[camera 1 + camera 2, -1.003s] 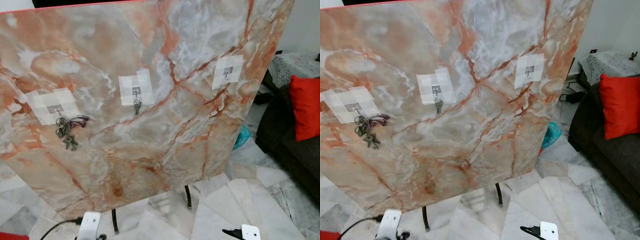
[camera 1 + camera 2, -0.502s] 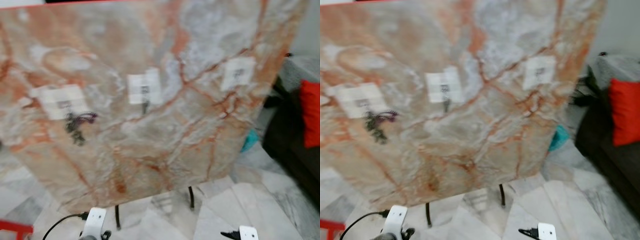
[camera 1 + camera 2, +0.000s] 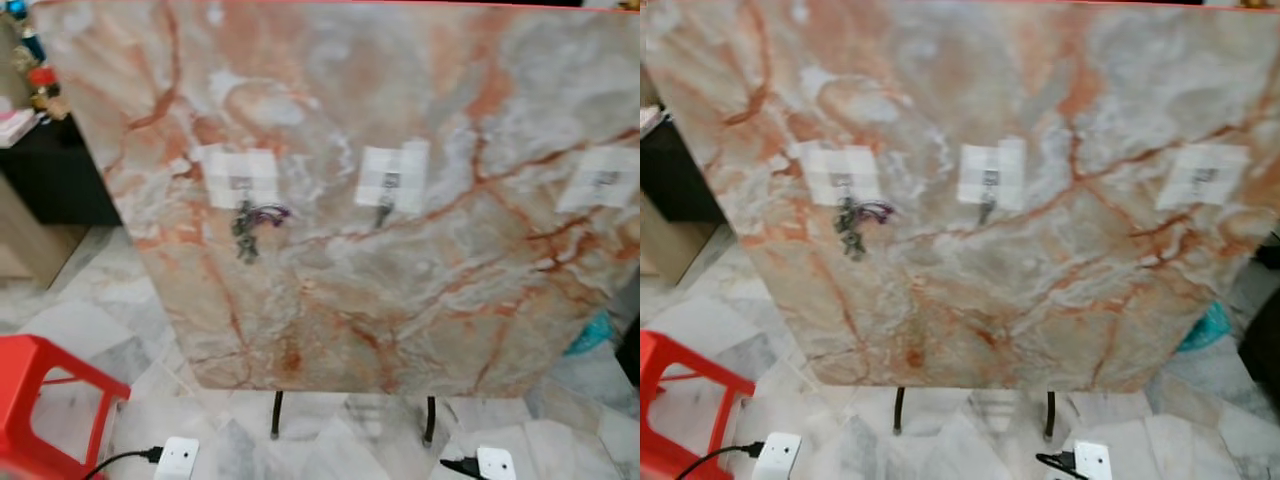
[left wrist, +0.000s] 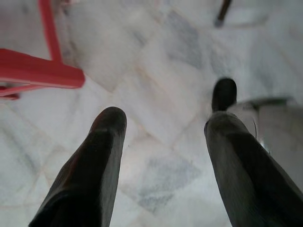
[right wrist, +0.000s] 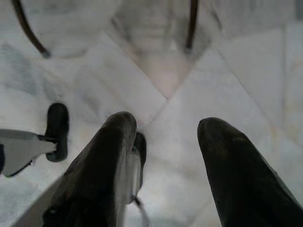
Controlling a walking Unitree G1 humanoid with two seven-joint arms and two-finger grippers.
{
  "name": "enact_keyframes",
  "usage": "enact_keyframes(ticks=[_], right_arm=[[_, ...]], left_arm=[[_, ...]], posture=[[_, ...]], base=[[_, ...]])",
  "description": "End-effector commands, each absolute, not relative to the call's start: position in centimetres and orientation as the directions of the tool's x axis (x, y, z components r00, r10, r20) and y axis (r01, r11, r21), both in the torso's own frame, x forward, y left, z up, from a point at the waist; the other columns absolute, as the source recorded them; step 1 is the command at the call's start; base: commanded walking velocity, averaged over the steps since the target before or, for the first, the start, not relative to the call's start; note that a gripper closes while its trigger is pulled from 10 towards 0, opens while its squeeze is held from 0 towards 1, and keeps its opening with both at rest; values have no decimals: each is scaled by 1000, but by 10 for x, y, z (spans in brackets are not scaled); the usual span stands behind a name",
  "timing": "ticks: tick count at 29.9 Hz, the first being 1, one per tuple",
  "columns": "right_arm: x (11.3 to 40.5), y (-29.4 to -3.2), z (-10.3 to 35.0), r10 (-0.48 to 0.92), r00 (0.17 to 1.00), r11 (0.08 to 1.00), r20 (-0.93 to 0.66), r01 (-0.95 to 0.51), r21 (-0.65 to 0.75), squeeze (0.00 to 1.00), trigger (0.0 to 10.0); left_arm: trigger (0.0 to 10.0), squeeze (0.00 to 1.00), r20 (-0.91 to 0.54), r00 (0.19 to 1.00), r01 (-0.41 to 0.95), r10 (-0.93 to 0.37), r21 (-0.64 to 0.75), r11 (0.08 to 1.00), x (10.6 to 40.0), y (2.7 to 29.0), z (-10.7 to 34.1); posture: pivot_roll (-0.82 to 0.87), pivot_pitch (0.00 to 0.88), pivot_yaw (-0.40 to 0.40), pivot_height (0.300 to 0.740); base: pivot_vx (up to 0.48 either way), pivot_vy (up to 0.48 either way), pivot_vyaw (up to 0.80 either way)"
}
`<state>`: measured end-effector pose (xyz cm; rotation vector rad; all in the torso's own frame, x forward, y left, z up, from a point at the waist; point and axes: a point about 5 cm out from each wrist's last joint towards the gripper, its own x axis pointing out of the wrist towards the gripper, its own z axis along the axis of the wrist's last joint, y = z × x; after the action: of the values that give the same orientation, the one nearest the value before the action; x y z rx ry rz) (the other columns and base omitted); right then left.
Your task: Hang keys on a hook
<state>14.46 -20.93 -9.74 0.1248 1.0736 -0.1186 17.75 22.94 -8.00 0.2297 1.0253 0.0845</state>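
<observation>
Both jaws gape empty over pale floor tiles; seemingly metal keys (image 3: pixel 246 226) dangle on the veined marble board (image 3: pixel 420 300).

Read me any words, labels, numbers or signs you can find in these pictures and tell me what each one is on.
None can be read.
The marble-pattern board shows only veining.
The three white hook patches carry no print; the keys hanging on the left one are too blurred to show any marking.
The white plugs on the floor show no legible marking.
The red stool shows none.
</observation>
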Motion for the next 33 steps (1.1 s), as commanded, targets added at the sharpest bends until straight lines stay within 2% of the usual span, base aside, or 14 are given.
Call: enact_keyframes(ticks=[1, 16, 23, 33], right_arm=[[143, -214, -97, -49, 464, 987, -884, 157, 28, 0, 10000], [143, -216, -97, -79, 468, 983, -880, 181, 8, 0, 10000], [143, -218, -96, -90, 476, 974, -875, 224, 22, 0, 10000], [144, -218, -96, -89, 480, 976, -873, 216, 19, 0, 10000]], left_arm=[[10000, 0, -848, 502, 45, 169, 220, 974, 174, 225, -83], [10000, 0, -864, 472, 45, 172, 219, 975, 166, 224, -87], [10000, 0, -871, 463, 48, 166, 211, 976, 163, 221, -89], [10000, 0, -873, 453, 37, 179, 219, 975, 159, 224, -90]], posture=[[15, 0, -40, 740], [8, 0, -48, 740], [6, 0, -56, 740], [11, 0, -54, 740]], base=[[0, 0, 800], [0, 0, 800], [0, 77, 0], [0, 436, 0]])
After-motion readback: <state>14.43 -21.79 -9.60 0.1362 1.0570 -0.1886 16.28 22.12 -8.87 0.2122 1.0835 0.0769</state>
